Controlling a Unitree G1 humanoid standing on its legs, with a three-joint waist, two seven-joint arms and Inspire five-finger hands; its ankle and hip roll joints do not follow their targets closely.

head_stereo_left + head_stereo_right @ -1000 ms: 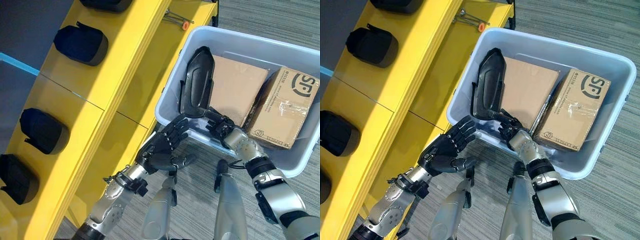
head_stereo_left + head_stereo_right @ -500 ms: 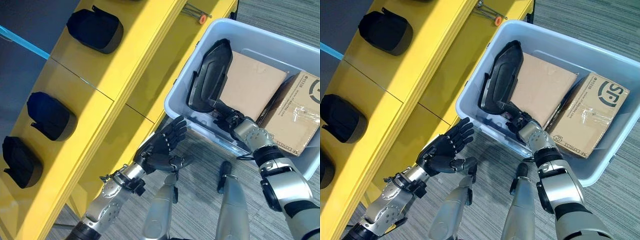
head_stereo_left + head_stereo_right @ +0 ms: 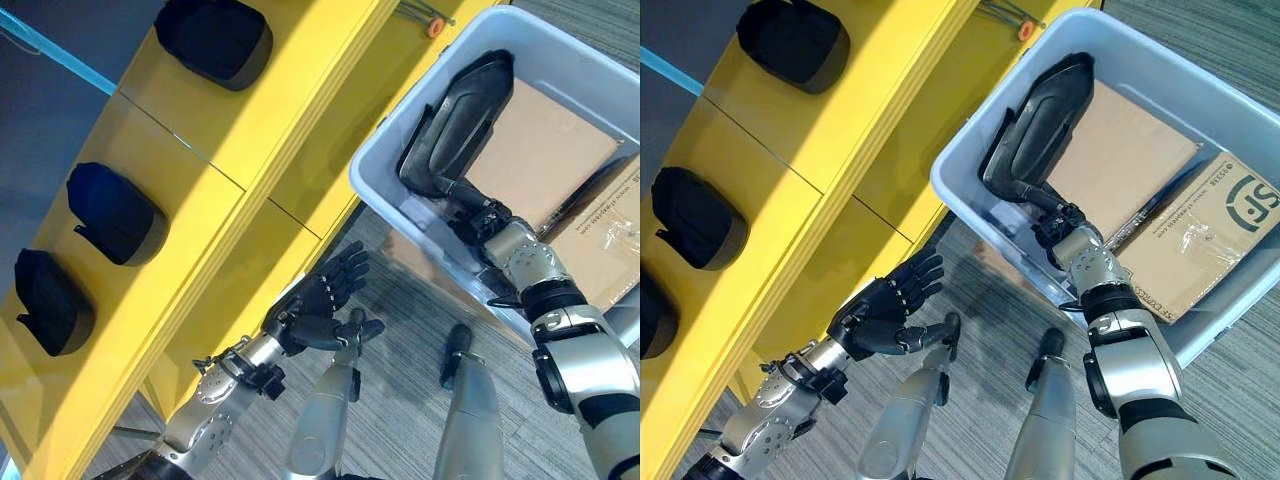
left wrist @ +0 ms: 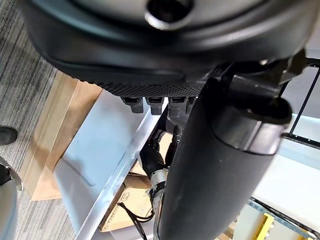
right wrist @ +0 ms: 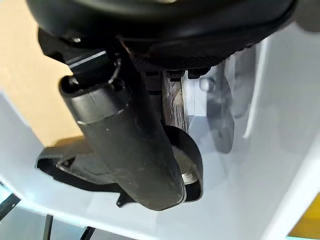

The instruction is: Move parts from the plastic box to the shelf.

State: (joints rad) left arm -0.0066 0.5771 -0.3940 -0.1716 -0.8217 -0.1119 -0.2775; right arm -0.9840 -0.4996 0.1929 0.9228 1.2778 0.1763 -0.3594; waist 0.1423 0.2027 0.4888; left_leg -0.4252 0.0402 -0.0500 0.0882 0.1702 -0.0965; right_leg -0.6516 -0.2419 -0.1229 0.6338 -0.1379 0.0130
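Observation:
A long black curved part (image 3: pixel 460 120) leans upright against the left inner wall of the pale plastic box (image 3: pixel 975 220). My right hand (image 3: pixel 482 215) is inside the box, open at the part's lower end, and the thumb lies across the part (image 5: pixel 70 167) in the right wrist view. Outside the box and below its near-left corner, my left hand (image 3: pixel 315 300) hovers over the floor, open with spread fingers and holding nothing. The yellow shelf (image 3: pixel 230 130) runs along the left.
Three black parts (image 3: pixel 215 38) (image 3: pixel 115 212) (image 3: pixel 50 300) lie on the shelf's top board. In the box are a flat cardboard piece (image 3: pixel 550 150) and a printed carton (image 3: pixel 1200 240). An orange-handled tool (image 3: pixel 1012 22) lies on the shelf's far end.
The camera has shifted, so the box now sits higher and further right. My right hand stays open by the part. The left hand is a little farther from the box wall.

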